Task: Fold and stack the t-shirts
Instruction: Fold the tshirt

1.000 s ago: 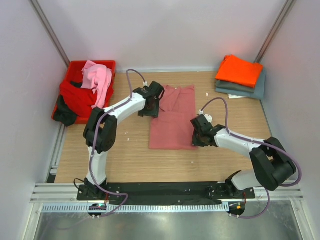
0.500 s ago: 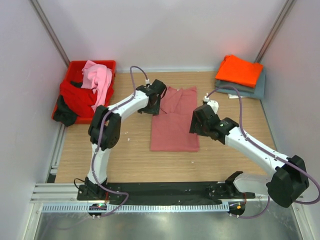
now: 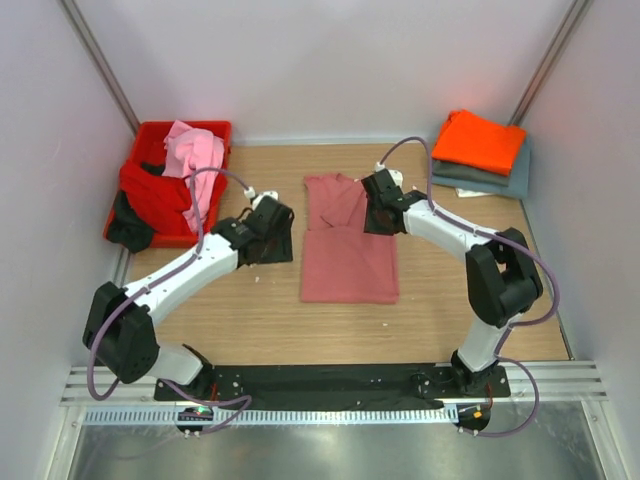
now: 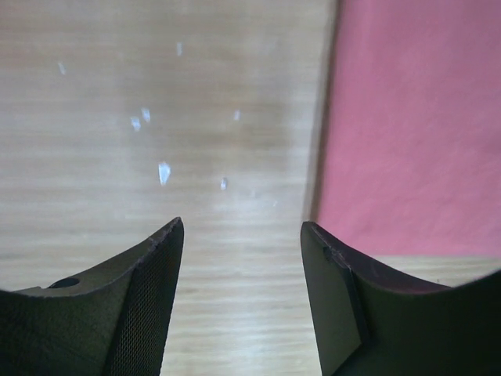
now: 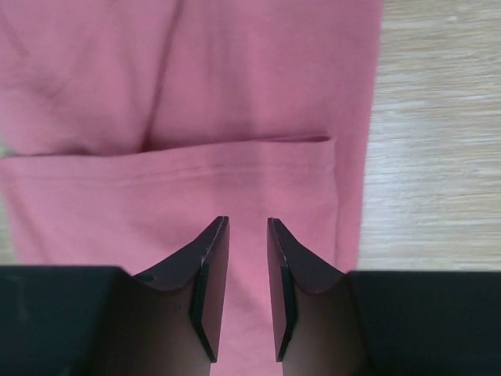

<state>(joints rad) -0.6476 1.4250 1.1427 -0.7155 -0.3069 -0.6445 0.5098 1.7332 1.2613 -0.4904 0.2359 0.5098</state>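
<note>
1. Left gripper (image 4: 242,225) has drawn back off the one salmon-pink t-shirt (image 3: 348,255), which lies flat between the arms. Its fingers are wide apart.
2. Right gripper (image 5: 248,223), barely parted and empty, is over it.
3. Three stacked t-shirts (image 3: 478,140) sit far right; three bunched t-shirts (image 3: 190,160) fill the red crate (image 3: 150,128).

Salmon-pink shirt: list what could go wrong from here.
The right gripper sits over a folded layer of the salmon-pink shirt, jaws narrow; it may pinch one layer and pull the fold open. The left gripper is open over bare table beside the shirt's edge; closing there would miss cloth.
</note>
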